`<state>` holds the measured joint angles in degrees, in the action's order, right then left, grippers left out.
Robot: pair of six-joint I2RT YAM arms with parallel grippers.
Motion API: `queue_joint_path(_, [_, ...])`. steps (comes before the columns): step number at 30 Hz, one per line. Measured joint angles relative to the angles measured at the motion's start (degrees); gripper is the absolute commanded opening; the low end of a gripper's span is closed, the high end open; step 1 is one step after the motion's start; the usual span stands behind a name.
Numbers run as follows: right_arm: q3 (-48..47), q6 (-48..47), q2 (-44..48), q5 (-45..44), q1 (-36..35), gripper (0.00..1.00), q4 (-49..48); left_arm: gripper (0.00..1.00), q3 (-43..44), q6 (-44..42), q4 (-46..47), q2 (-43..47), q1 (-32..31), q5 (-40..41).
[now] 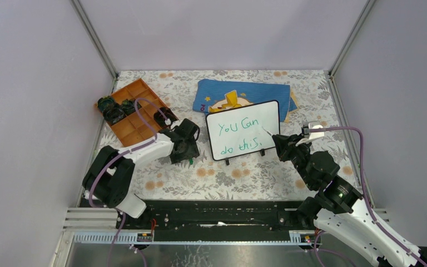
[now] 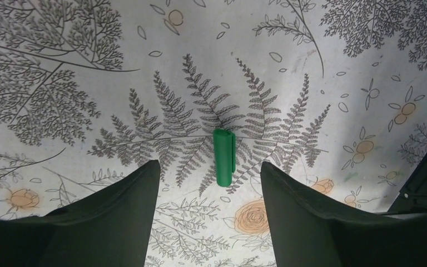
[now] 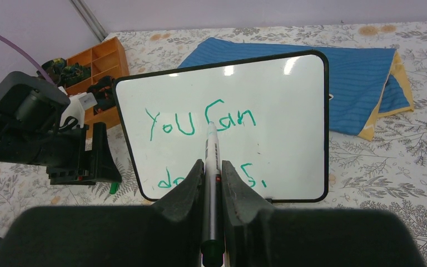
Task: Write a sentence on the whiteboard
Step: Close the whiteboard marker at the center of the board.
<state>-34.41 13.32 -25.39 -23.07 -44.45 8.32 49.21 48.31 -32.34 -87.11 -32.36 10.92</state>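
Note:
The whiteboard (image 1: 243,137) stands on its two black feet mid-table, tilted back, and also shows in the right wrist view (image 3: 289,105). The sentence (image 1: 239,135) "You Can do this." is on it in green, in two lines (image 3: 200,123). My right gripper (image 1: 278,142) is shut on a grey marker (image 3: 210,161), whose tip points at the board near its right side. My left gripper (image 1: 187,157) is open, pointing down at the tablecloth left of the board. A green marker cap (image 2: 224,157) lies on the cloth between and just beyond its fingers (image 2: 128,211).
An orange compartment tray (image 1: 134,114) with dark small parts sits at the back left. A blue cloth (image 1: 244,94) with a yellow figure lies behind the board. Grey walls close in the table on three sides. The floral tablecloth (image 1: 217,178) covers the table.

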Motion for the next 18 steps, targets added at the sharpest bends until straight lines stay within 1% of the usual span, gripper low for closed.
queue_joint_path(12, [0.04,0.00,0.28,0.00,0.00,0.00,0.00,0.66,4.63,1.60,-2.10,-6.67,-0.31,0.02])
queue_joint_path(18, [0.24,0.02,0.28,0.00,0.00,0.00,0.00,0.60,5.53,1.60,-2.64,-8.20,-0.33,0.50])
